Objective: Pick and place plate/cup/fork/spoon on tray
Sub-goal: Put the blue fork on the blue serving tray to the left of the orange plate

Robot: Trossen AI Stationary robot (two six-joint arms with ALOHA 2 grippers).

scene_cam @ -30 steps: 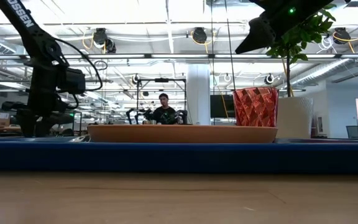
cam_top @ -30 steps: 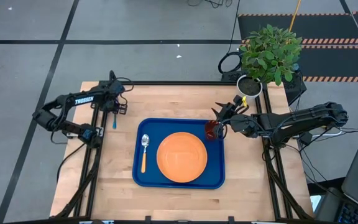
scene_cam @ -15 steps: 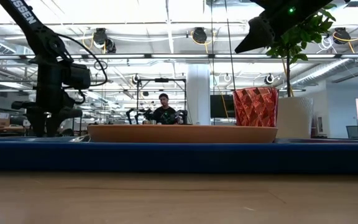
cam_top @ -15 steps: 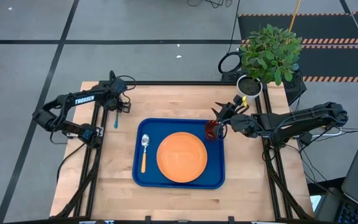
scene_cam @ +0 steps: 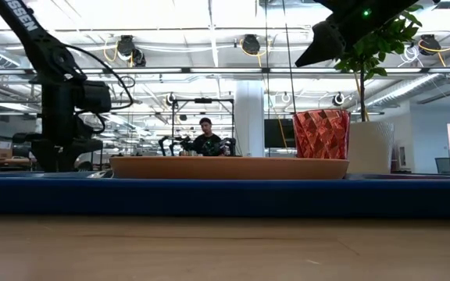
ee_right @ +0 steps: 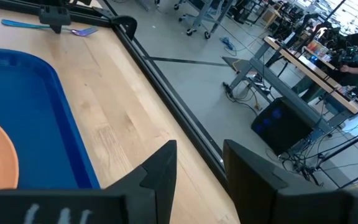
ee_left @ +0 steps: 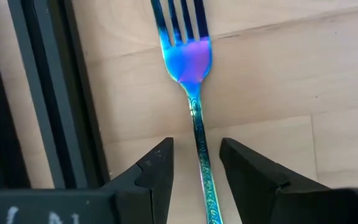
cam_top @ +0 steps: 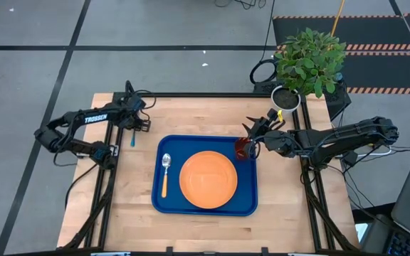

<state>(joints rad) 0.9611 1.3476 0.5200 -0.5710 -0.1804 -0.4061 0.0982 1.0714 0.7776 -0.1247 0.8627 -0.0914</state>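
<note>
- High view: the tray [cam_top: 157, 203] holds the plate [cam_top: 208, 179] at centre, the spoon [cam_top: 165, 173] at 9 o'clock and the cup [cam_top: 242, 149] at 2 o'clock. The fork [cam_top: 132, 137] lies on the table at the tray's 10 o'clock, under the left gripper [cam_top: 135, 122].
- Low view: the cup stands behind the plate's rim; the right gripper [scene_cam: 316, 47] seems to hang above it.
- Left wrist: jaws spread, fork handle between them, untouched.
- Right wrist: jaws spread, pinching nothing.

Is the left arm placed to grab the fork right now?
Probably yes: the left gripper is open, straddling the fork handle on bare table, nothing between them.
</note>
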